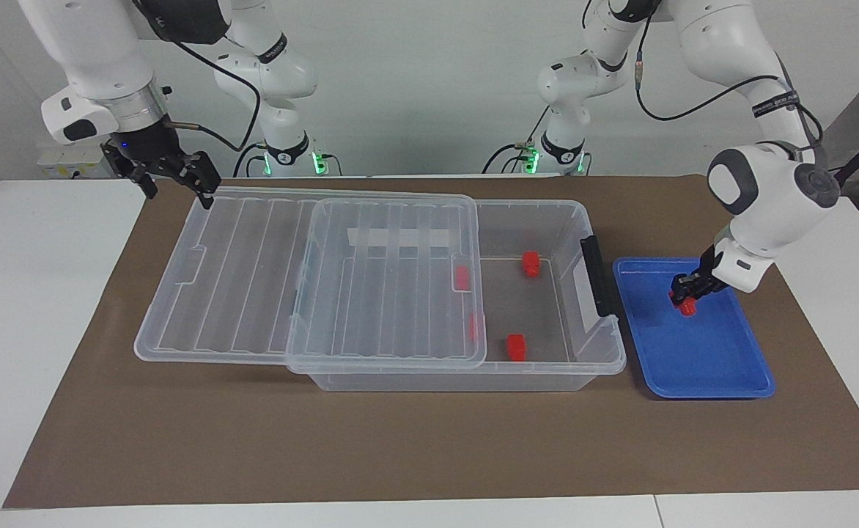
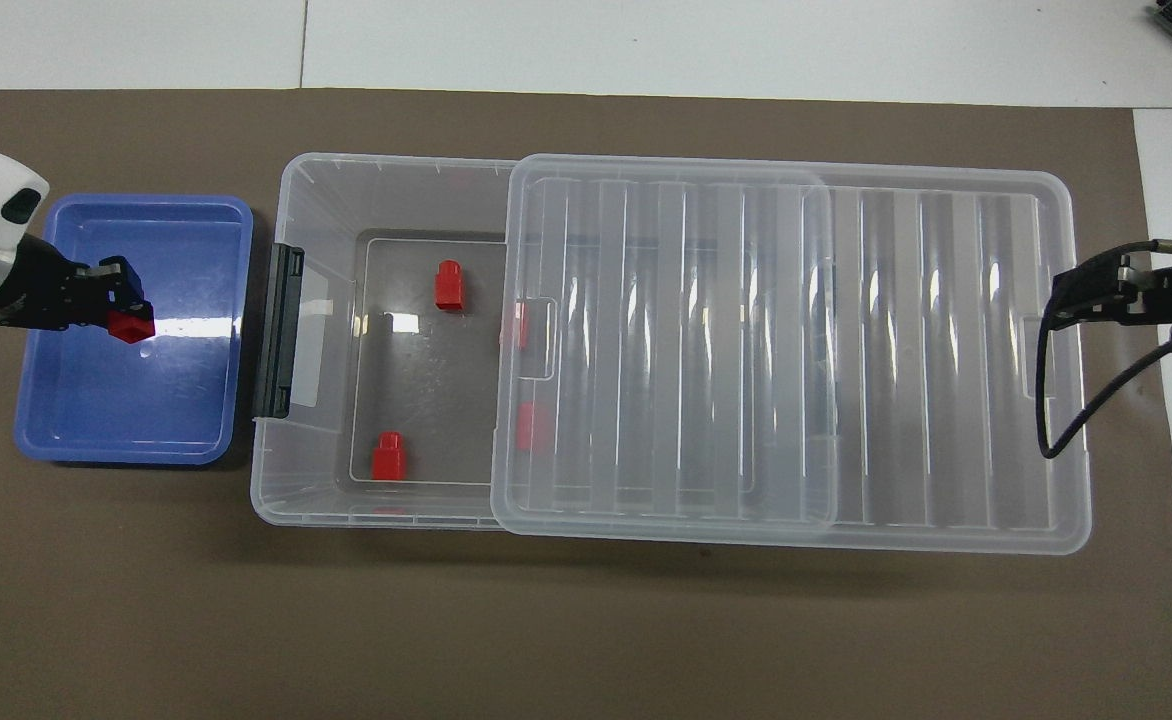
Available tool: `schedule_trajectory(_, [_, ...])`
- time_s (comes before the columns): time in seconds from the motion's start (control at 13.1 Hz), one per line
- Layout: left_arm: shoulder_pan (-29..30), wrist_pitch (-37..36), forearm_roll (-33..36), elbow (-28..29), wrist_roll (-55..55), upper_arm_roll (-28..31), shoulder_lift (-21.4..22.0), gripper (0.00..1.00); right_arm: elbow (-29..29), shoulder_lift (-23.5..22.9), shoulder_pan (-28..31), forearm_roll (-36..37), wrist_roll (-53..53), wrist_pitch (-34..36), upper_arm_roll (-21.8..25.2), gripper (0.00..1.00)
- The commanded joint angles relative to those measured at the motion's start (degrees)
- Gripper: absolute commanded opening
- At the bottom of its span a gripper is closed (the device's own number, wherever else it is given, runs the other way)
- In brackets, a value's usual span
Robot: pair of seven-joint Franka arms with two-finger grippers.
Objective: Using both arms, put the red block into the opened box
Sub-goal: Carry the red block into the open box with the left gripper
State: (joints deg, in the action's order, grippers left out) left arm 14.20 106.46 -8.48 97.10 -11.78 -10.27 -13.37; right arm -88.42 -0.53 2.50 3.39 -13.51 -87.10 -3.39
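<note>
My left gripper (image 1: 684, 297) is shut on a small red block (image 1: 687, 308) and holds it well above the floor of the blue tray (image 1: 701, 359). From overhead, the left gripper (image 2: 118, 312) and its red block (image 2: 132, 327) are over the blue tray (image 2: 116, 410). The clear box (image 1: 466, 380) lies mid-table, and its ribbed lid (image 1: 253, 271) is slid toward the right arm's end. The uncovered half of the box (image 2: 316, 200) holds two red blocks (image 2: 447, 286) (image 2: 387, 457). Two more show through the lid (image 2: 846, 350). My right gripper (image 1: 180, 194) hangs open over the lid's outer end.
The blue tray sits beside the box's black handle (image 1: 596, 277) at the left arm's end. A brown mat (image 1: 429, 447) covers the table under everything. The right gripper (image 2: 1076, 297) and its cable show at the lid's outer end.
</note>
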Motion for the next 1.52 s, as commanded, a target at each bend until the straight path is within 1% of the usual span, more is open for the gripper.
schedule_trajectory(0.0, [-4.0, -4.0, -5.6, -5.8, -21.2, -0.9, 0.8, 0.0, -2.5, 1.8, 0.3, -0.1, -1.3, -0.2, -0.4, 1.0])
schedule_trajectory(0.08, [-6.4, -4.3, -5.6, -8.3, -28.5, -1.3, 0.7, 0.0, -2.5, 1.8, 0.2, -0.1, -1.8, -0.2, -0.4, 1.0])
schedule_trajectory(0.23, [-10.8, -3.4, -5.5, -9.5, -38.5, -1.5, 0.8, 0.0, -2.5, 1.8, -0.4, -0.1, -1.6, -0.3, -0.5, 1.0])
schedule_trajectory(0.3, [-13.1, -2.8, -4.8, -9.5, -41.5, -1.5, 0.7, 0.0, -2.6, 1.8, -0.6, -0.1, -1.6, -0.3, -0.5, 1.0])
schedule_trajectory(0.38, [-15.7, -1.6, -4.4, -8.9, -42.1, -1.4, 1.0, 0.0, -3.2, 1.9, -0.6, -0.1, -1.5, -0.3, -0.5, 1.0])
schedule_trajectory(0.46, [-18.1, -1.5, -1.8, -7.3, -42.0, -1.5, 1.9, 0.0, -3.6, 2.4, -0.6, -0.1, -1.1, -0.2, -0.5, 1.0])
schedule_trajectory(0.53, [-20.6, -0.6, 1.9, -4.2, -41.7, -1.6, 3.2, 0.0, -3.5, 2.4, -0.6, -0.1, -0.8, -0.1, -0.5, 1.0])
schedule_trajectory(0.69, [-24.2, 6.5, 3.1, 6.3, -41.4, -1.6, 7.5, 0.0, -3.5, 2.3, -0.5, -0.1, -0.7, -0.1, -0.5, 1.0])
schedule_trajectory(0.76, [-25.4, 10.8, 3.2, 10.7, -41.0, -1.6, 8.7, 0.0, -3.5, 2.3, -0.5, -0.1, -0.7, -0.1, -0.4, 1.0])
schedule_trajectory(0.84, [-26.6, 14.6, 3.7, 13.9, -40.1, -1.6, 8.9, 0.0, -3.5, 2.3, -0.5, -0.1, -0.7, 0.1, -0.5, 1.0])
schedule_trajectory(0.91, [-27.3, 16.2, 5.1, 15.6, -39.2, -1.6, 8.7, 0.0, -3.5, 2.3, -0.5, -0.1, -0.7, -0.1, -0.5, 1.0])
schedule_trajectory(0.99, [-27.6, 16.3, 7.1, 16.7, -36.7, -1.7, 8.4, 0.0, -3.5, 2.3, -0.5, -0.1, -0.7, -0.3, -0.5, 1.0])
schedule_trajectory(1.14, [-27.5, 17.5, 8.0, 17.9, -32.3, -1.7, 6.8, 0.0, -3.8, 2.2, -0.1, -0.1, -0.6, -1.7, -0.5, 1.0])
schedule_trajectory(1.29, [-27.6, 23.0, 8.0, 20.1, -32.0, -1.7, 4.0, 0.0, -6.4, 2.8, 0.3, -0.2, -0.6, -4.6, -0.4, 1.0])
schedule_trajectory(1.37, [-28.3, 24.7, 8.0, 21.6, -32.3, -1.7, 3.6, 0.0, -8.7, 3.7, 1.0, -0.2, -0.2, -6.8, -0.3, 1.0])
schedule_trajectory(1.45, [-28.4, 25.8, 8.0, 22.3, -32.3, -1.7, 3.4, 0.0, -11.0, 4.4, 2.0, -0.2, 1.1, -9.5, -0.3, 0.87])
